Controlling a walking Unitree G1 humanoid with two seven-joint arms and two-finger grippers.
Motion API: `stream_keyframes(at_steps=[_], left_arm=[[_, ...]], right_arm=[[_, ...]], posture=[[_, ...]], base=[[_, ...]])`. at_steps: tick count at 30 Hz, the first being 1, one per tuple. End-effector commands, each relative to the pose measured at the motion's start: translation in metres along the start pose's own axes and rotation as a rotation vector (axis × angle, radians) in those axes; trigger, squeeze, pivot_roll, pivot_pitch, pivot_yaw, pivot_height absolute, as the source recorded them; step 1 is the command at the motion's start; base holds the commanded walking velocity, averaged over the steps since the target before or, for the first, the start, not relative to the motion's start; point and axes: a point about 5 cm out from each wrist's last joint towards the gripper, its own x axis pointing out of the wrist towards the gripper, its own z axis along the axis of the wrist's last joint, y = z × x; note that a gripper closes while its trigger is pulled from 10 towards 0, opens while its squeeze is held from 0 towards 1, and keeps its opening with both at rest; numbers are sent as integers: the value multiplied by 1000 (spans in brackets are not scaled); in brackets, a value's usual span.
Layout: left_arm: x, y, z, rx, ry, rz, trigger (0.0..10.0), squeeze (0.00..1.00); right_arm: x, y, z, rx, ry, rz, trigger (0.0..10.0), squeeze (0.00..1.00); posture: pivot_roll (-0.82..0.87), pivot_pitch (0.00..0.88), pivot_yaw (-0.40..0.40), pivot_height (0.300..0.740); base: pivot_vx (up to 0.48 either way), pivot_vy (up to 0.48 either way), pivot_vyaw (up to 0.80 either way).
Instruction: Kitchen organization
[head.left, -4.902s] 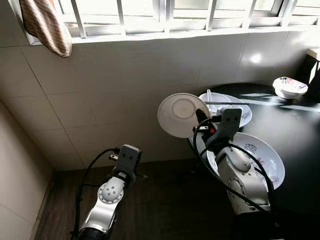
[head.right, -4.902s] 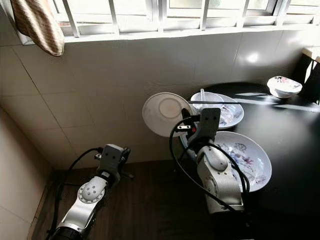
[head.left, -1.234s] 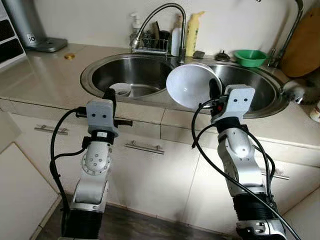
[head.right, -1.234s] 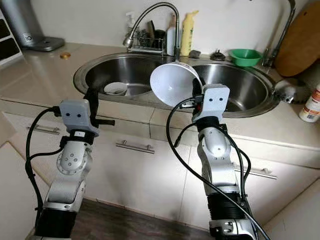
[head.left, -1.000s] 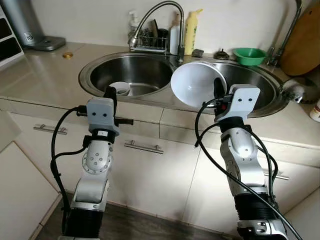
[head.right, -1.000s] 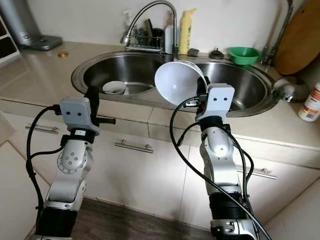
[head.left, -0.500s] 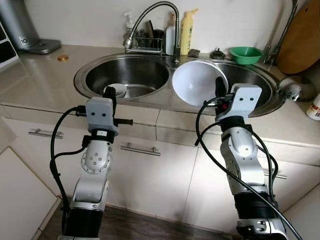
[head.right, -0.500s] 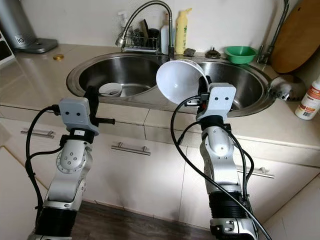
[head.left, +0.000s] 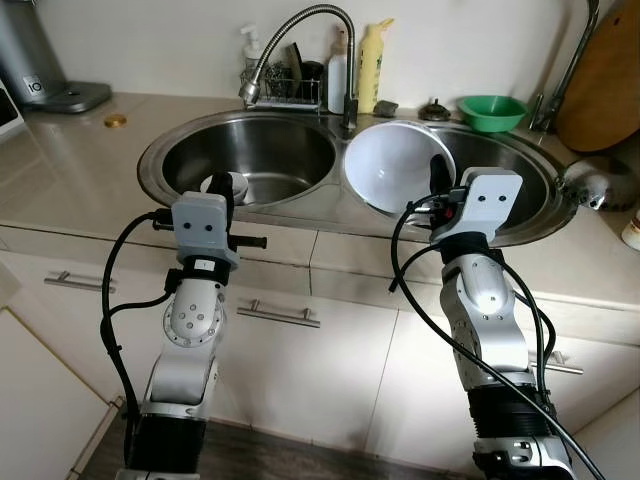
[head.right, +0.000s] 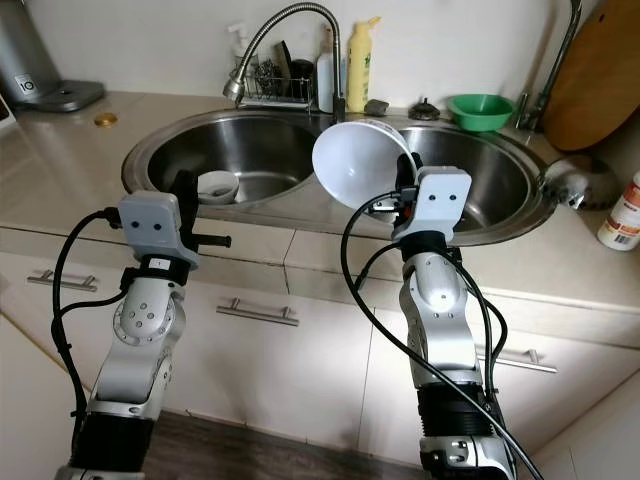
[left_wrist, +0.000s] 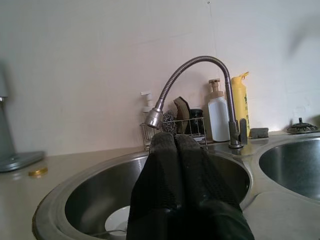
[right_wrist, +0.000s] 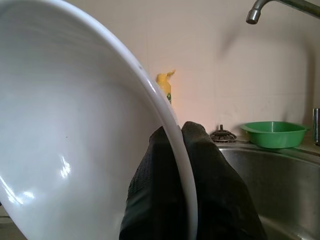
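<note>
My right gripper (head.left: 436, 172) is shut on the rim of a plain white bowl (head.left: 392, 165). The bowl is tilted on edge above the divider of a steel double sink (head.left: 330, 207), leaning over the right basin, hollow side toward me. In the right wrist view the black fingers (right_wrist: 210, 165) pinch the bowl's rim (right_wrist: 172, 125) from both sides. My left gripper (head.left: 222, 188) is shut and empty, raised in front of the left basin. A small white bowl (head.left: 220, 183) lies in that basin, partly hidden behind the left fingers (left_wrist: 175, 150).
A curved faucet (head.left: 300, 30) rises behind the sink, beside a wire rack (head.left: 285, 85), white and yellow bottles (head.left: 372, 62) and a green bowl (head.left: 490, 110). A wooden board (head.left: 605, 85) leans at far right. Cabinet fronts with handles (head.left: 278, 315) stand below the counter.
Nearly five seconds ago I stood at a dark table holding the bowl; now I face the sink. In the last second the view crept closer and the bowl stayed tipped over the sink.
</note>
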Motion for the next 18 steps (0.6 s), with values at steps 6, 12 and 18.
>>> stream_keyframes(at_steps=[6, 12, 18], left_arm=[[1, -4, 2, -8, -2, -12, 10000, 0], [0, -4, 2, -10, -1, -11, 10000, 0], [0, -4, 2, -12, 0, -12, 10000, 0]], right_arm=[[1, 1, 2, 13, -18, 1, 0, 0], [2, 1, 3, 12, -20, 3, 0, 0], [2, 2, 3, 12, -22, 3, 0, 0]], posture=[[114, 0, 7, 740], [114, 0, 4, 740], [115, 0, 4, 740]], base=[[0, 0, 0], [0, 0, 0], [80, 0, 0]])
